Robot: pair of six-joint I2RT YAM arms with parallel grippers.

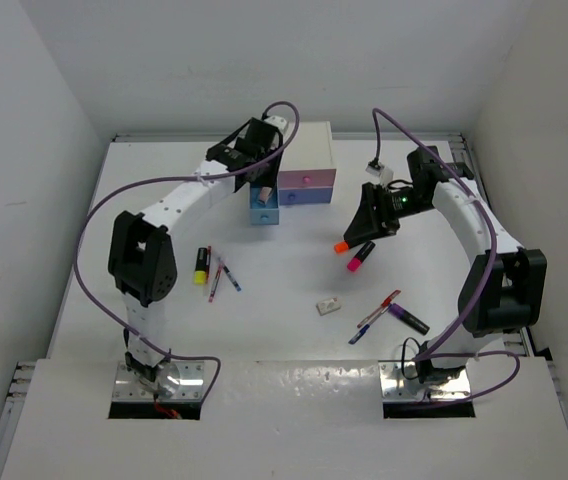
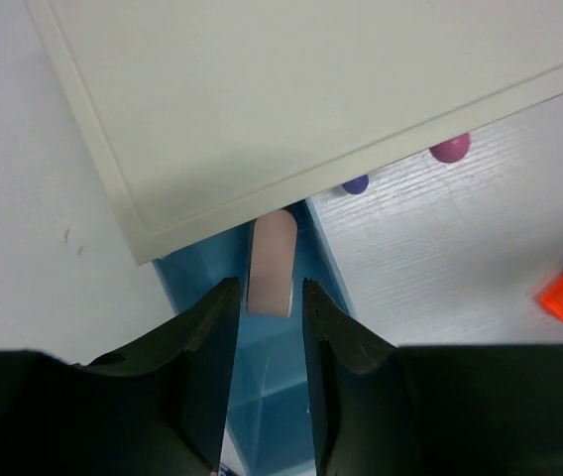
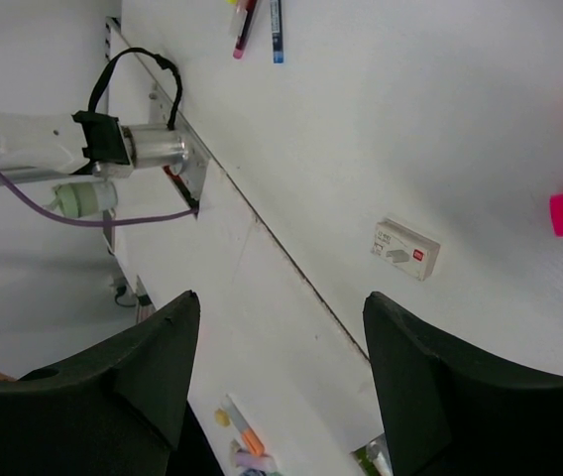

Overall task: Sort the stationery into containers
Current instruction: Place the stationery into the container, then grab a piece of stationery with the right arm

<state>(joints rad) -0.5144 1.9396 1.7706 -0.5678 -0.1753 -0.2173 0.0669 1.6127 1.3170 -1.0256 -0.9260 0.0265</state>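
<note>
My left gripper hangs over the pulled-out light-blue drawer of the white cabinet. In the left wrist view a pinkish-white eraser lies in that drawer, seen between the fingertips with a thin gap on each side. The left gripper is narrowly open. My right gripper is wide open and empty, above the table beside the orange highlighter and pink highlighter. A second eraser lies mid-table.
The pink drawer and periwinkle drawer are shut. A yellow highlighter and two pens lie at the left. Two more pens and a purple highlighter lie at the right front.
</note>
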